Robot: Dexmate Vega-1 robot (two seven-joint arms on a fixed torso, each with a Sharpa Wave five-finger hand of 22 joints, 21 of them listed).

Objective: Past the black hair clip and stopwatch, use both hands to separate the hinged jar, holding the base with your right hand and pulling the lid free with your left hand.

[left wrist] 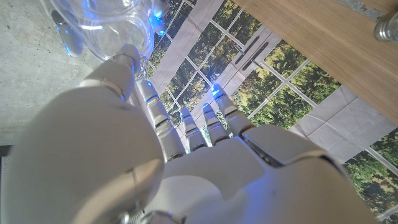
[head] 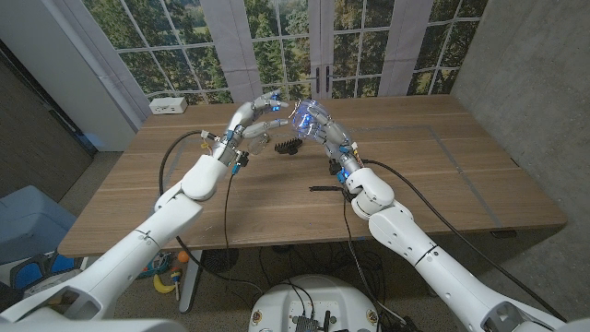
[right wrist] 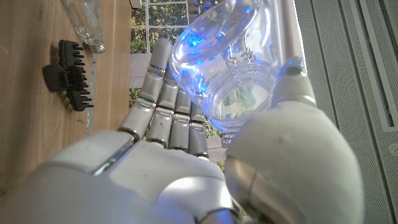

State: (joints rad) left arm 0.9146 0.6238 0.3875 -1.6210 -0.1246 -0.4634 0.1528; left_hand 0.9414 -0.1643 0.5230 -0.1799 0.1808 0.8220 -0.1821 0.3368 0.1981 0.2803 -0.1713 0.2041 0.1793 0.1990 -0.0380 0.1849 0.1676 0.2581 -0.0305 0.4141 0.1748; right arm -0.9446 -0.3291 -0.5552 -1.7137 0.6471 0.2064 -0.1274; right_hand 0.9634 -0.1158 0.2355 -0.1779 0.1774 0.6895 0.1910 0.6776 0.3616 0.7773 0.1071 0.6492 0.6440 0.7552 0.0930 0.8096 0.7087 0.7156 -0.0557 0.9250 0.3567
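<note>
The fingers [right wrist: 163, 102] of the right hand [head: 318, 124] are seen wrapped around a clear glass jar [right wrist: 227, 68], with the thumb closed against its opposite side, so the jar is firmly held. It is carried raised above the counter [head: 442, 175], past the black hair clip [head: 289, 146], presumably so that both hands can work on it free of the surface.

The left hand [head: 256, 118] is brought up just beside the jar. In the left wrist view its fingers [left wrist: 205, 121] are extended and apart, with the thumb reaching toward the glass [left wrist: 109, 28]. Whether a grip on the lid has been taken cannot be told from the pictures; no firm hold is shown.

The hair clip [right wrist: 68, 78] is seen lying on the counter, with a second small glass vessel [right wrist: 84, 22] near it in the right wrist view. A thin dark object [head: 324, 188] lies on the counter near the right wrist; its identity cannot be confirmed.

The jar is judged to be secured by its base as the task requires, with the lid not yet pulled free. The separation step is judged to be at hand.
</note>
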